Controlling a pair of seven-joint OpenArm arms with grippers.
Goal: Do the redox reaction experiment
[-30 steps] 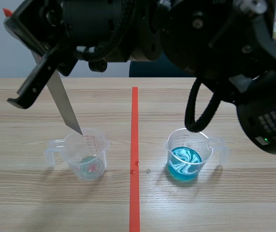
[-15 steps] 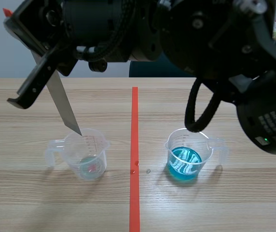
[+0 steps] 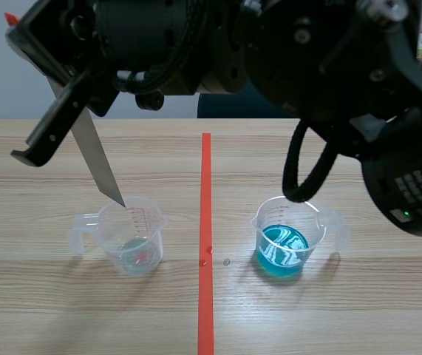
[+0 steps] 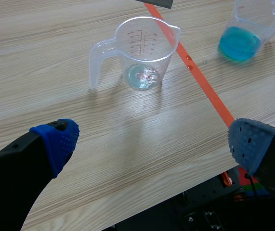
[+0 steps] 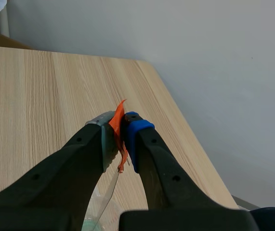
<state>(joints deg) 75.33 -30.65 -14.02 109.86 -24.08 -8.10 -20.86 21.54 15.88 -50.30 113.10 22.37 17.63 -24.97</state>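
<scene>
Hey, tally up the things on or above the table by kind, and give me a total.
Plastic measuring cups: 2 (blue-liquid cup, nearly empty cup)
Knife: 1
Total: 3

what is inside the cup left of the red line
The cup holds shallow greenish liquid with a small reddish lump at the bottom. Its clear wall covers nothing; what the lump is, unclear.
</scene>
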